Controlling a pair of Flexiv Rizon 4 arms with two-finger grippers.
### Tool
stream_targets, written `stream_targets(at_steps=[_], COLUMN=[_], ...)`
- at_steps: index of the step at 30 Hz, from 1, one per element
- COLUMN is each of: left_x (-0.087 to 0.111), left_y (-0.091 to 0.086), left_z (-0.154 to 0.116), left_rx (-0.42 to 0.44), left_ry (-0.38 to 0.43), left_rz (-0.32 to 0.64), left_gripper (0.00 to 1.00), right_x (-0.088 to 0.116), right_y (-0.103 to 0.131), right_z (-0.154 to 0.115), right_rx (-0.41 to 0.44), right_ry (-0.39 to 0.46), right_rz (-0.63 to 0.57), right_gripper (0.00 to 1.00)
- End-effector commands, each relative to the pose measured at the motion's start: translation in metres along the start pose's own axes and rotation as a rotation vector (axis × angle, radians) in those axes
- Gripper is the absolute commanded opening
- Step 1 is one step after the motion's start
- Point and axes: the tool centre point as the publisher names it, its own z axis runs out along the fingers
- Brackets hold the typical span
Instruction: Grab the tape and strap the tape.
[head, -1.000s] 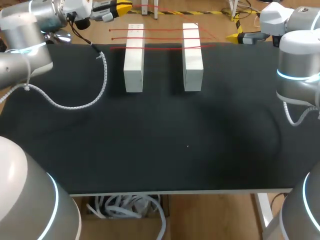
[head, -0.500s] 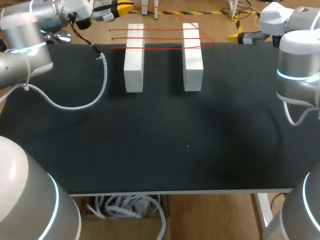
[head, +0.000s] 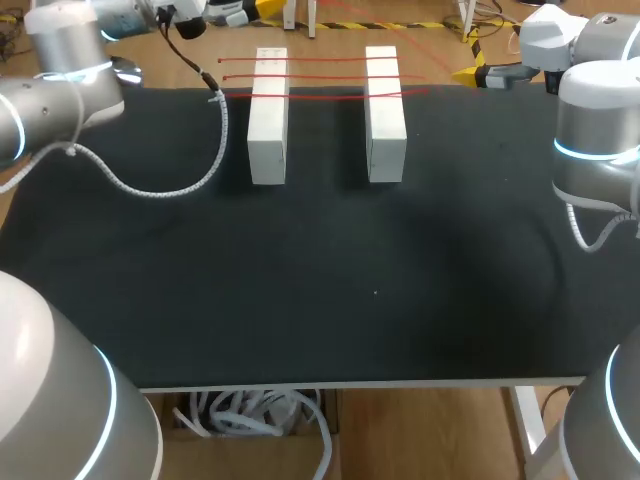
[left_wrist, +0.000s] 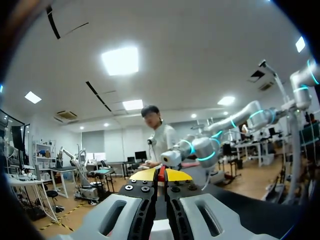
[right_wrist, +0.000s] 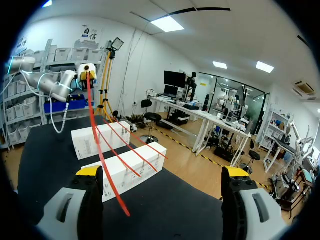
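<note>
- Illumination: bright, even and from overhead in all three views.
- The two white rectangular blocks (head: 268, 115) (head: 385, 110) cast soft shadows on the matte black table (head: 320, 300), toward the head view's left.
- The thin red tape strands (head: 325, 96) stand out vividly against that dark surface.

- Head view: fixed, high behind the robot, facing down over the whole black table (head: 300, 320); farthest from the work.
- Left wrist view: at the table's far left corner, tilted upward along the left gripper (left_wrist: 161, 175); little of the table shows.
- Right wrist view: at the far right edge, facing across the table past the right gripper (right_wrist: 162, 172) toward the left arm (right_wrist: 47, 82).
- Head and right wrist views share the two white blocks (head: 268, 115) and the red tape (head: 325, 76).
</note>
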Motion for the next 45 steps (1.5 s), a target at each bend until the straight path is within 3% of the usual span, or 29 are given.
stream_targets(at_steps=[1, 17, 30, 45], left_x=[-0.004, 0.001, 0.003, 0.0], left_y=[0.006, 0.011, 0.012, 0.014], left_z=[0.0, -0.002, 0.002, 0.003], left_rx=[0.006, 0.008, 0.001, 0.001], left_ry=[0.005, -0.16, -0.194, -0.176], left_rz=[-0.024, -0.059, -0.052, -0.052], left_gripper=[0.0, 0.0, 0.0, 0.0], right_x=[0.0, 0.0, 0.0, 0.0], right_y=[0.0, 0.0, 0.0, 0.0], right_z=[0.0, 0.0, 0.0, 0.0], right_rx=[0.0, 0.0, 0.0, 0.0], right_ry=[0.0, 0.0, 0.0, 0.0], right_rz=[0.0, 0.0, 0.0, 0.0], right_gripper=[1.0, 1.0, 1.0, 1.0])
